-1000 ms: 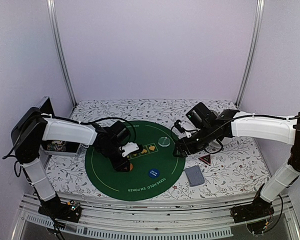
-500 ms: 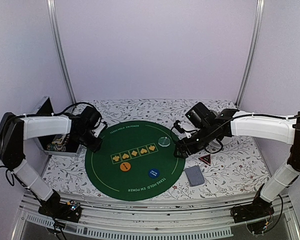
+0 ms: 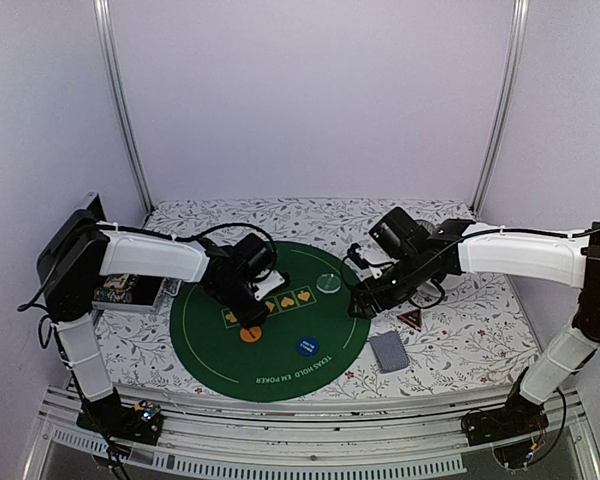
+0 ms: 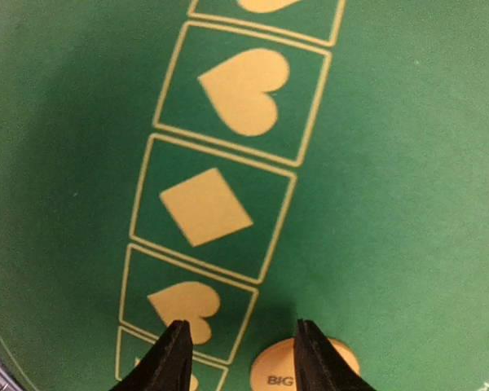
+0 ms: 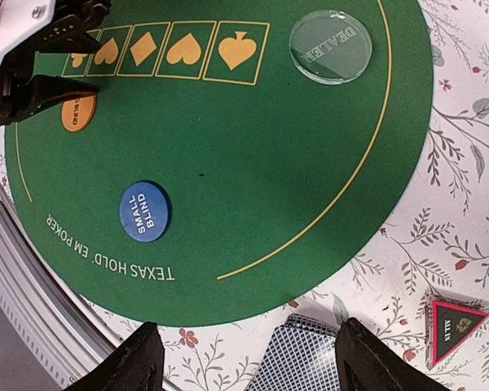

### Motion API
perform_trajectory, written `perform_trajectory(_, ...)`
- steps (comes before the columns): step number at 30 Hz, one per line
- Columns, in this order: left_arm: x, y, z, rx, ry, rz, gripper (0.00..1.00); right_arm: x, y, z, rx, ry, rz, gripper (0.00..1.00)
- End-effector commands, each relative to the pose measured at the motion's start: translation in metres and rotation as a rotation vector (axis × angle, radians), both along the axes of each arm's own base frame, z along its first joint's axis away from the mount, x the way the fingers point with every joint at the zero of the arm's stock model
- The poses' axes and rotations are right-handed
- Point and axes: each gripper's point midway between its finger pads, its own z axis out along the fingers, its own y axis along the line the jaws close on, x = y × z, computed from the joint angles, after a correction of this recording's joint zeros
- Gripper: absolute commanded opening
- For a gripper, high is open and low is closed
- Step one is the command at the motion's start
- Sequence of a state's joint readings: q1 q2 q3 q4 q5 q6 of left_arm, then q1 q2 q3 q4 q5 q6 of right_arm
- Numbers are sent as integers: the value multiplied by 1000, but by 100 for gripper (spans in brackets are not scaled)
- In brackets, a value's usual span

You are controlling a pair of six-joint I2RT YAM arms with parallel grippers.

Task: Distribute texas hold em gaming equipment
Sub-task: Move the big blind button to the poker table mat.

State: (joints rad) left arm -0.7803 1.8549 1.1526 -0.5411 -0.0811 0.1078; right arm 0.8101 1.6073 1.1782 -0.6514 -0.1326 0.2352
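Note:
My left gripper [image 3: 252,304] hangs over the green mat [image 3: 280,370], at the row of printed suit boxes. It is open with nothing between its fingers [image 4: 173,358]. The orange button [image 4: 272,371] lies just under its right finger and also shows from above [image 3: 250,334]. My right gripper [image 5: 248,326] is open wide at the mat's right edge, above the deck of playing cards [image 5: 301,358]. The blue button [image 5: 144,211], the clear disc [image 5: 331,46] and the red-black triangle marker [image 5: 456,330] lie apart from both grippers.
An open box [image 3: 125,292] with small items inside stands at the table's left edge, beside the left arm. A floral cloth [image 3: 480,340] covers the table around the mat. Walls close in on three sides.
The left arm swung out to the box at the left, then came back over the mat near the orange button. The right arm has barely moved.

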Motion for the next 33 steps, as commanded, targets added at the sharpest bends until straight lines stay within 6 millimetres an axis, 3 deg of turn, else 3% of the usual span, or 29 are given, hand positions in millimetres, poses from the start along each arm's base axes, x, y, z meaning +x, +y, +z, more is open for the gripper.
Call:
perform_trajectory(1,-15,-4,-19,84,28,-51,44,0,-6,6,13,-14,-29,74)
perform_trajectory(10,-27,-16,-10,25,62,-63,44,-1,-9,-1,0,-2,-41,75)
perform_trajectory(15,-46,16,-33,145,134,-10,42,-2,-12,-3,-5,-3,-47,76)
perform_trajectory(19,-52,37,-35,126,188,174,36,-1,-11,1,-4,-7,-50,76)
perform_trajectory(28,-47,80,-9,189,60,362,36,-2,-15,5,-1,-21,-52,77)
perform_trajectory(33,-36,97,8,135,1,492,38,-4,-17,3,-8,-22,-53,77)
